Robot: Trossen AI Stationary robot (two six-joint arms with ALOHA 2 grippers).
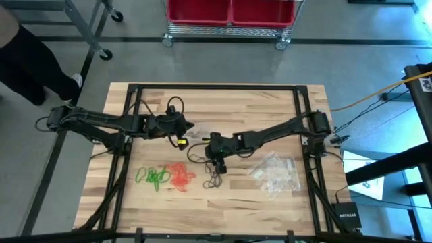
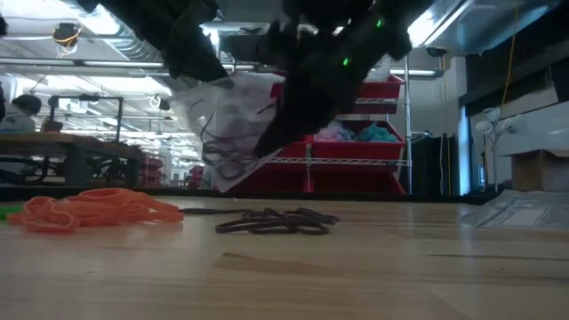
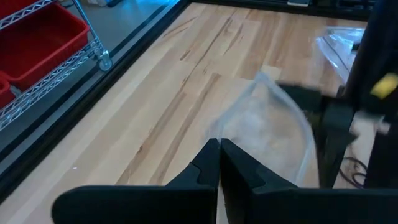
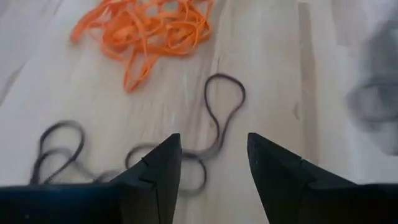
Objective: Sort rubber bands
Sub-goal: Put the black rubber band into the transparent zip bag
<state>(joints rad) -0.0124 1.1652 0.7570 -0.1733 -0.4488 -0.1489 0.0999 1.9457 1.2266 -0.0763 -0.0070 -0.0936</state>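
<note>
Right gripper hangs low over the black bands, jaws apart, nothing between them; looks set to pick or just let go. Left gripper is pinched closed on a clear bag, holding it up as the drop target, I'd guess. Orange pile and green pile sit apart, near the middle of the table.

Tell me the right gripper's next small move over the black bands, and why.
Probably lower and close. The right gripper hangs open above the black rubber bands, a loop lying between its fingers, nothing held. The orange pile and green pile lie apart, while the left gripper is shut on a clear bag.
</note>
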